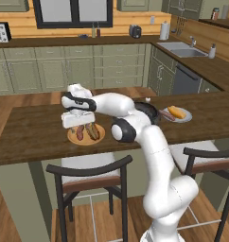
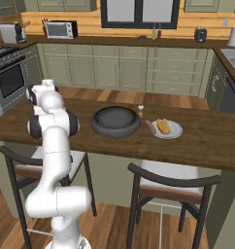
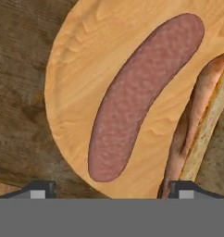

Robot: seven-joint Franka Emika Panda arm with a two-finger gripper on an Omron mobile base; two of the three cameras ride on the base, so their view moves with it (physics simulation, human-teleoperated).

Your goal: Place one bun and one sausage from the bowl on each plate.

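The robot's white arm bends low over the long wooden counter [image 1: 36,127], and its gripper [image 3: 112,189] hangs just above a round tan plate [image 1: 100,136] near the middle left of the left base view. In the hand view, the two dark finger tips stand far apart at the bottom, one at the lower left and one at the lower right, and nothing is between them, so the jaws are wide and hold nothing. A reddish-brown sausage [image 3: 141,92] lies flat on that plate, running from the upper right down to the lower middle of the hand view. Just beside it, at the right edge, lies a bun [image 3: 204,115] with a pale cut side, partly cut off by the frame. In the left base view the sausage and bun sit side by side on the plate under the hand. The dark grey bowl [image 2: 115,121] sits in the middle of the right base view, and it looks empty inside. To the right of the bowl, close by, is a second plate [image 2: 174,131]. On it lie an orange-brown second bun [image 2: 163,126] and a second sausage [image 2: 151,128] just to its left. Two dark chairs stand in front of the counter, one chair [image 1: 90,177] at the lower middle of the left base view.
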